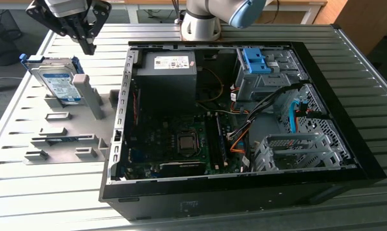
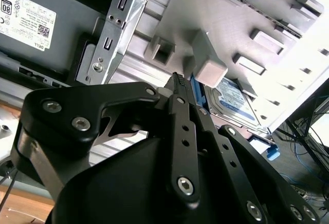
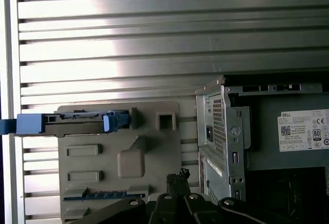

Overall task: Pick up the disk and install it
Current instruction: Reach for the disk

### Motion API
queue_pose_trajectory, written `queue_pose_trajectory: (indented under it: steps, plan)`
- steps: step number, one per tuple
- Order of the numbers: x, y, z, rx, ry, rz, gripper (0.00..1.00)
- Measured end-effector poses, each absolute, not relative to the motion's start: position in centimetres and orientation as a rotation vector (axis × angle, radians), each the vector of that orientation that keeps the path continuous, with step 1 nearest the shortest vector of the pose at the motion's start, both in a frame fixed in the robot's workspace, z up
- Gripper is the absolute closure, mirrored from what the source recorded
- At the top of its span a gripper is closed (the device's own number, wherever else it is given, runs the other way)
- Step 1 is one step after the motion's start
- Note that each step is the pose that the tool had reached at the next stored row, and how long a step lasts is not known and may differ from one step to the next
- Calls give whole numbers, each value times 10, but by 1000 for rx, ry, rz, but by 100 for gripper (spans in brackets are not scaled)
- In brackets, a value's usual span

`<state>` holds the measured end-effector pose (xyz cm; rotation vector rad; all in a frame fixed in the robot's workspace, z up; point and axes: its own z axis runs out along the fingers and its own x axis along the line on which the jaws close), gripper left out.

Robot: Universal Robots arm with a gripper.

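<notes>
The claw hovers closed and empty, the disk near and below it. We judge it should open wide and centre over the disk's edges.

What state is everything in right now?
Disk: standing on edge in the grey holder, not grasped.
Gripper: above the holder, jaws together, holding nothing.
Computer case: lying on its side, side panel off, inside exposed.
</notes>
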<state>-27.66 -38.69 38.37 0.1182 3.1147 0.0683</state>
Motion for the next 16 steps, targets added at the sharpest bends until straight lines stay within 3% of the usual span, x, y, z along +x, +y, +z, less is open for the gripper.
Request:
queue_pose_trajectory:
  steps: [16]
  plan:
    - [-281, -387, 383, 118, 3115, 68, 89]
